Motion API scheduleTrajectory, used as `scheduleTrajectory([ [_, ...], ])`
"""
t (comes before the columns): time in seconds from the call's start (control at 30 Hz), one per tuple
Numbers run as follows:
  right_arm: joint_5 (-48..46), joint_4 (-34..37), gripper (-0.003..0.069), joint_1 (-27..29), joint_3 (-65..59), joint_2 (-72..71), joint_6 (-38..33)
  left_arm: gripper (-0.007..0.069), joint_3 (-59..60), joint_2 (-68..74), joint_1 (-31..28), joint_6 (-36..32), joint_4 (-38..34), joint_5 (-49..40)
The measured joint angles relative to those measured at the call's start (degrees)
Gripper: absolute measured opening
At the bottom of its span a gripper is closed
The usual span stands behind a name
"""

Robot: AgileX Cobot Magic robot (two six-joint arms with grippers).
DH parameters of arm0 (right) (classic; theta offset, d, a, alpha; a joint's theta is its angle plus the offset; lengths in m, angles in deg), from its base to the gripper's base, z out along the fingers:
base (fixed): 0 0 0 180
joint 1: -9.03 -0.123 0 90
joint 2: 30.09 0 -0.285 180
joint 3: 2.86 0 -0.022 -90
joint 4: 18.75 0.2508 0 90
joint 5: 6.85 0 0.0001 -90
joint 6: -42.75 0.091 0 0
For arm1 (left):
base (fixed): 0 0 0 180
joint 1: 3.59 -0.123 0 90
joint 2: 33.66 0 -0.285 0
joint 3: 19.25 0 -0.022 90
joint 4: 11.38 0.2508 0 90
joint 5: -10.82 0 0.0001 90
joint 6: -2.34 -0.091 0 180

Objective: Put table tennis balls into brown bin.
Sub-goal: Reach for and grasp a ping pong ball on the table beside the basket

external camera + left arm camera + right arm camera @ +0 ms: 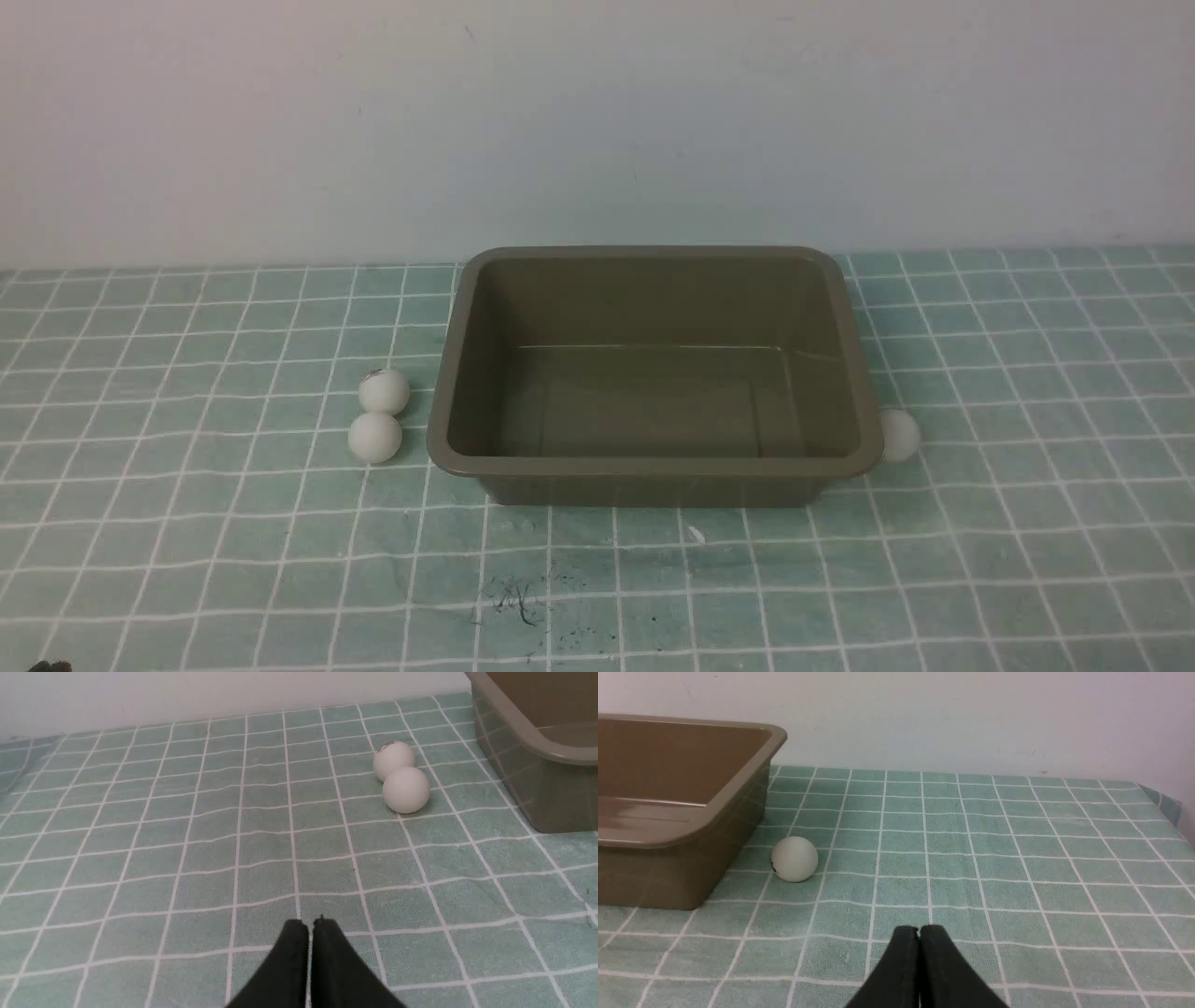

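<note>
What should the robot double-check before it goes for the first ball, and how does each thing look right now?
1. Brown bin upright, nothing inside: ok.
2. Far left ball and near left ball separated: not ok, they touch.
3. Right ball clear of the bin wall: ok, a strip of cloth shows between them.
4. Left fingers open: not ok, shut.
5. Right fingers open: not ok, shut.

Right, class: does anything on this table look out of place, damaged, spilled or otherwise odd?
Only the dark smudges on the checked cloth, in front of the brown bin, look odd. The bin sits square and empty. The logo ball and the plain ball touch on its left; the third ball lies by its right wall.
</note>
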Motion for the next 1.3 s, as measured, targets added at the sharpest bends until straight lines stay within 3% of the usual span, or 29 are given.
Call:
scheduleTrajectory([
  [0.8,0.0,0.0,-0.0015,0.0,0.0,0.0,0.0,-0.0005,0.0,0.0,0.0,0.1,-0.3,0.2],
  [0.97,0.0,0.0,-0.0015,0.0,0.0,0.0,0.0,-0.0005,0.0,0.0,0.0,5.8,-10.9,5.8],
  [1.07,0.0,0.0,-0.0015,0.0,0.0,0.0,0.0,-0.0005,0.0,0.0,0.0,9.4,-23.1,14.2],
  [1.2,0.0,0.0,-0.0015,0.0,0.0,0.0,0.0,-0.0005,0.0,0.0,0.0,10.9,-31.3,26.3],
  [1.3,0.0,-0.1,-0.0015,0.0,0.0,0.0,0.0,-0.0005,-0.7,0.0,0.0,11.3,-33.6,35.1],
])
